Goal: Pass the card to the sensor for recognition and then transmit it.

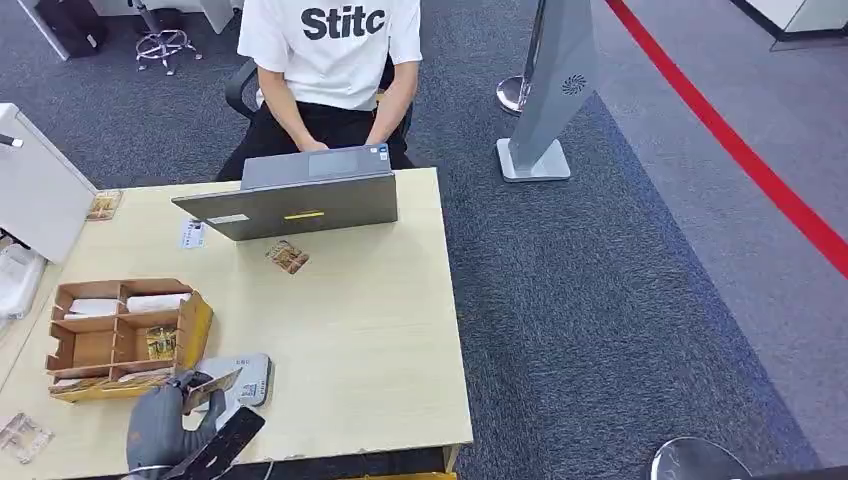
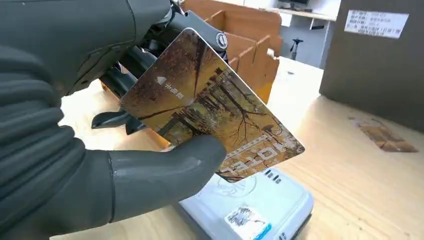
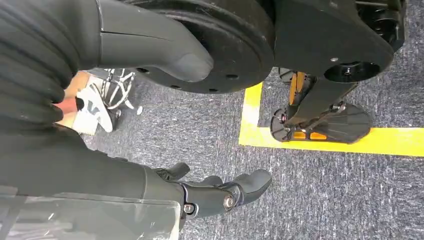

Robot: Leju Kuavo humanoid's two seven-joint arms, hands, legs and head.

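My left hand (image 1: 165, 420) (image 2: 75, 130) holds a brown card (image 2: 210, 107) printed with autumn trees, pinched between its thumb and dark fingers (image 2: 150, 55). The card (image 1: 212, 388) hangs tilted just above the white card reader (image 1: 240, 378) (image 2: 250, 210), which lies on the table's near left; I cannot tell whether they touch. My right hand (image 3: 165, 150) hangs beside my body over the grey carpet, fingers apart and nothing in it.
A brown cardboard divider box (image 1: 125, 338) (image 2: 250, 45) with more cards stands just left of the reader. A loose card (image 1: 288, 257) lies mid-table before a grey laptop (image 1: 300, 195), where a person (image 1: 330, 60) sits. Wooden table (image 1: 350, 330); a clear case (image 1: 22, 436) lies at its near-left corner.
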